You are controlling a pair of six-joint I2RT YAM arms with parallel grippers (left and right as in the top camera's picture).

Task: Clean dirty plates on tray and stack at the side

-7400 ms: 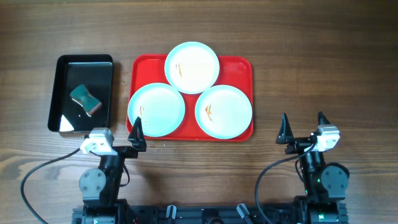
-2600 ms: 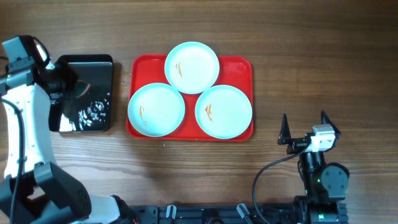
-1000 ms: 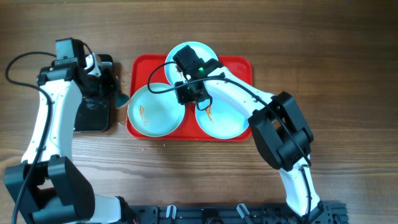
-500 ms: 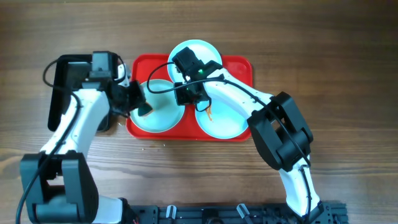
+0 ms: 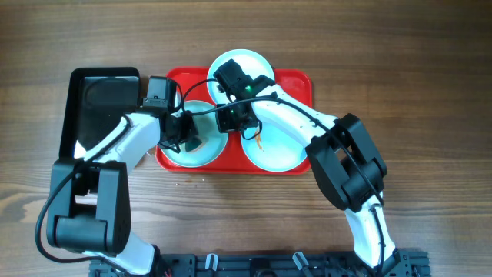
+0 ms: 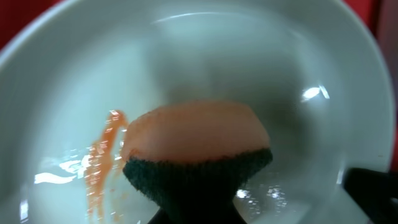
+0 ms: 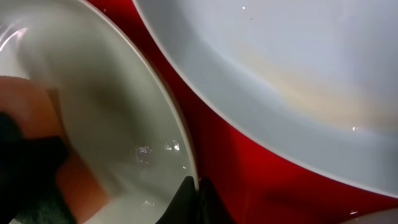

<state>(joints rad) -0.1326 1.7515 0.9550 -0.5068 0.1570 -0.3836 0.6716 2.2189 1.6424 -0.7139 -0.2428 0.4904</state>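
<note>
While on the tray [image 5: 300,81], three plates [image 5: 277,150], sponge [image 6: 193,134] inside one.

Reaches in from the lower left with the left arm [image 5: 121,140], elbow bent low, white forearm angled up and to the right. Points the left gripper [image 5: 189,141] downward, clamped on a sponge [image 6: 196,146] pressed against a plate [image 5: 212,148]. Rises from the lower right with the right arm [image 5: 296,115], folds sharply at the elbow and runs the forearm leftward. Aims the right gripper [image 5: 231,119] tips-down, fingers almost together, pinching that plate's rim.
</note>
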